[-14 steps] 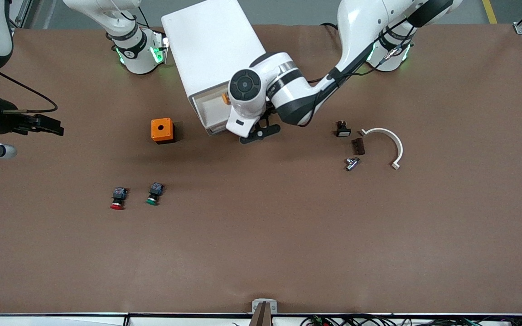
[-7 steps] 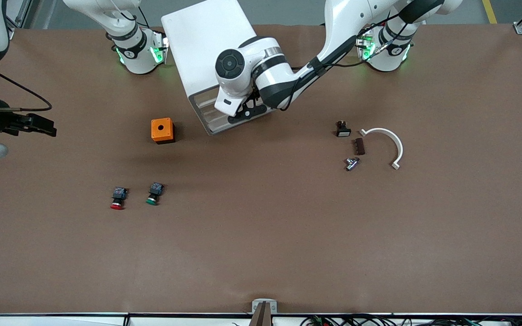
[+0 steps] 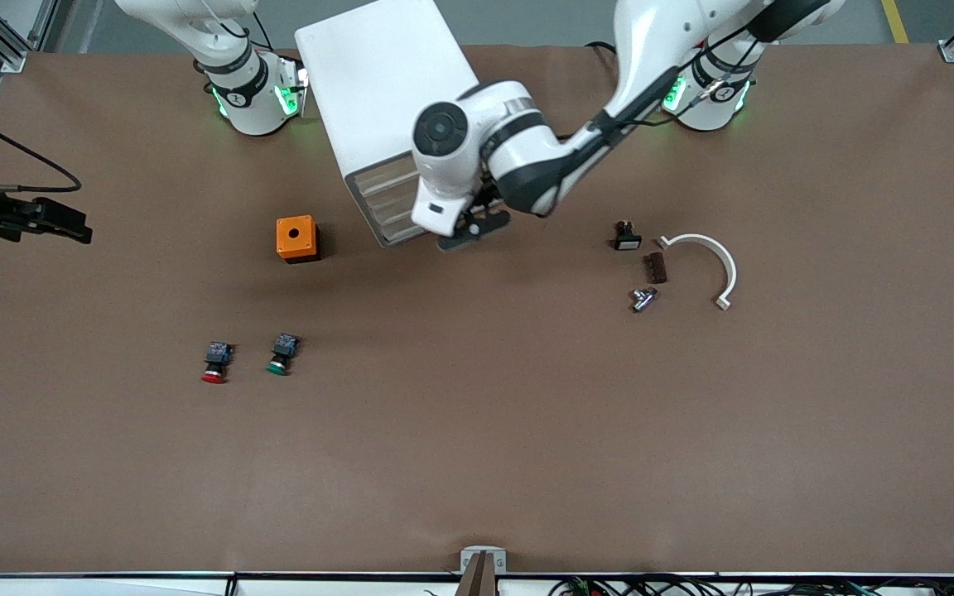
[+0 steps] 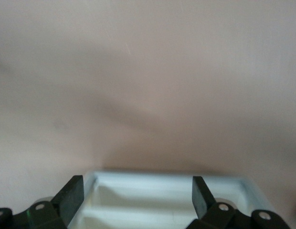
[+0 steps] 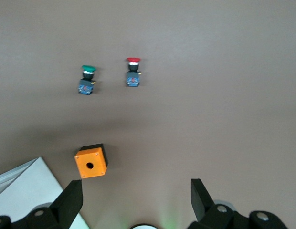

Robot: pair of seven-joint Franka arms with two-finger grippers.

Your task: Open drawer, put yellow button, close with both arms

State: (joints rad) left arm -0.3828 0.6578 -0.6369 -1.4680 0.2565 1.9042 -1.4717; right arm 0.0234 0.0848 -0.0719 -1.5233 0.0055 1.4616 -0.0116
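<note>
The white cabinet stands at the robots' side of the table, its front facing the front camera. Its top drawer sits pushed in, level with the lower ones. The yellow button is hidden. My left gripper hangs just in front of the cabinet's front, at the left arm's end of it, open and empty. In the left wrist view its open jaws frame the white cabinet front. My right gripper is open and empty over the right arm's end of the table, also open in its wrist view.
An orange box with a hole sits beside the cabinet. A red-capped button and a green-capped button lie nearer the front camera. Small parts and a white curved clip lie toward the left arm's end.
One second ago the top drawer stood open with the yellow button in it. The left arm pushed it shut, then drew back. The right gripper drifted toward the right arm's end.
</note>
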